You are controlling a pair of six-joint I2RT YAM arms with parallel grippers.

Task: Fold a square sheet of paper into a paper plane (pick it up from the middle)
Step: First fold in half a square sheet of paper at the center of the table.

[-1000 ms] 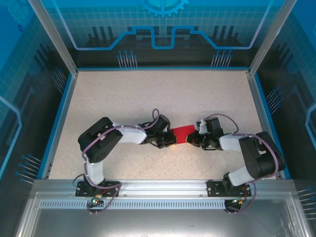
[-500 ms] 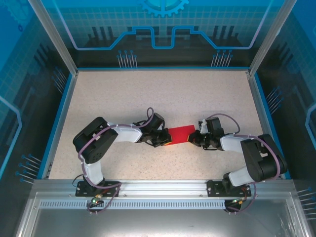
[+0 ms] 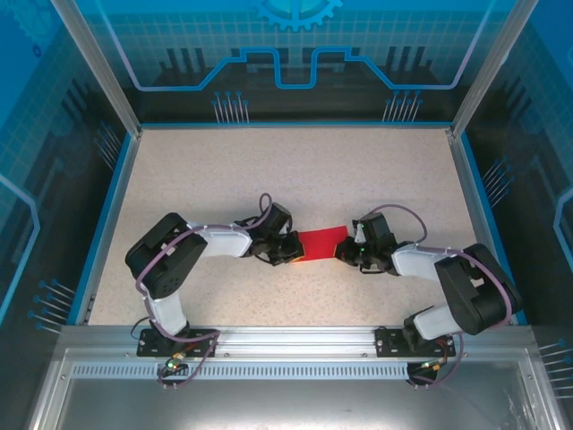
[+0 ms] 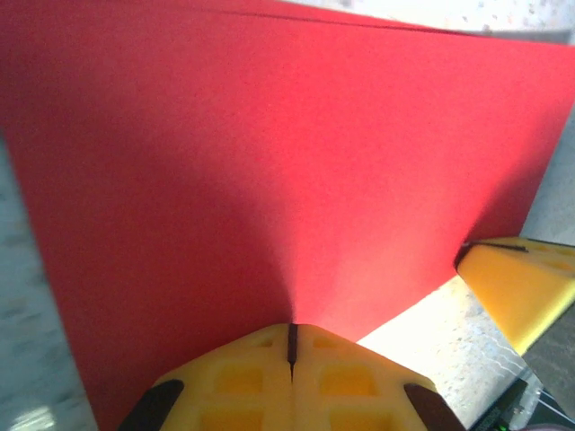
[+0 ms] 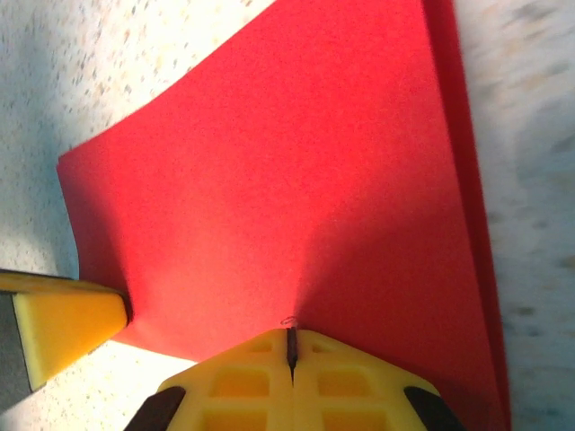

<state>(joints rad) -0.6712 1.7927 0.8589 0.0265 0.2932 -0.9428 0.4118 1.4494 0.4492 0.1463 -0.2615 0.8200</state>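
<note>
thin, matte, bright red sheet of paper [image 3: 320, 242] sits at the middle of the table, stretched between the two claws and lifted a little at its ends. in the right wrist view the sheet [image 5: 296, 197] shows a second layer along its right edge, so it looks folded over, though the blur makes that hard to confirm.

the left gripper [image 3: 291, 252] is clenched on the sheet's left edge; in its wrist view the yellow waffle-patterned pads [image 4: 291, 346] meet on the paper [image 4: 269, 180]. the right gripper [image 3: 346, 253] is pinched onto the opposite edge, its pads [image 5: 290, 346] closed on it.

under it all lies a speckled beige tabletop [image 3: 295, 170] with a blue rim [image 3: 107, 210]. blue printed wall panels [image 3: 295, 54] enclose the far side and flanks, framed by grey metal posts [image 3: 94, 63]. a silver aluminium rail [image 3: 286, 345] carries both arm bases at the near edge, and purple cables [image 3: 179, 255] loop along the arms.
</note>
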